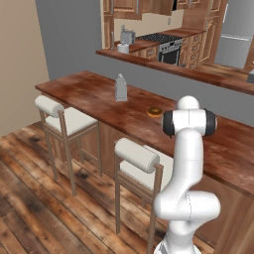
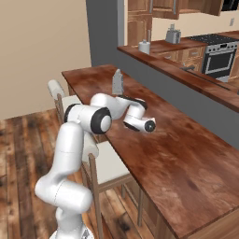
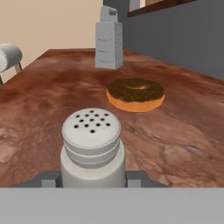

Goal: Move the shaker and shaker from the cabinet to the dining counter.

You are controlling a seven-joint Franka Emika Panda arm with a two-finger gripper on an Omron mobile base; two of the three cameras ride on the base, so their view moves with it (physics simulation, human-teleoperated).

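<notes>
A light-grey shaker with a perforated rounded cap stands upright and very close in the hand view. My gripper is shut on it, one finger against each side of its body. Its base is hidden, so I cannot tell whether it touches the wood. Around it spreads the glossy reddish-brown dining counter. In the right base view my arm reaches low over this counter, wrist just past the stools. The brown wall cabinets hang far back in the kitchen.
A chocolate-topped donut lies just beyond the shaker, and a grey box grater stands farther along. Cream-cushioned stools line the near side. A grey wall backs the counter.
</notes>
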